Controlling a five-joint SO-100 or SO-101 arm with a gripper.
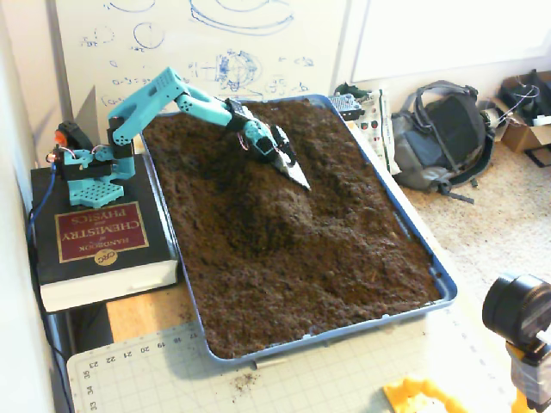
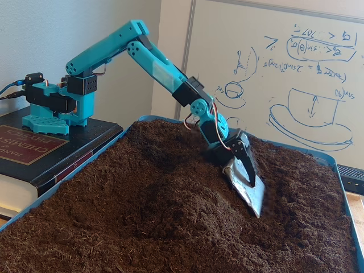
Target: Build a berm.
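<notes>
A low rounded berm [image 1: 274, 209] of dark brown soil rises in the middle of the blue tray [image 1: 425, 255]; in a fixed view from tray level the berm [image 2: 170, 196] fills the centre. The teal arm reaches down from the left. My gripper [image 1: 287, 160] is shut on a flat metal blade [image 1: 295, 175], tilted edge-on. The blade's tip touches the soil on the berm's far side. From tray level, the gripper [image 2: 244, 172] holds the blade [image 2: 249, 192] against the berm's right flank, its lower edge sunk in the soil.
The arm's base stands on a thick black book [image 1: 99, 245] left of the tray. A whiteboard [image 1: 215, 43] runs behind. A backpack [image 1: 443, 133] lies on the floor at the right. A cutting mat [image 1: 284, 379] and a black camera [image 1: 516, 314] sit in front.
</notes>
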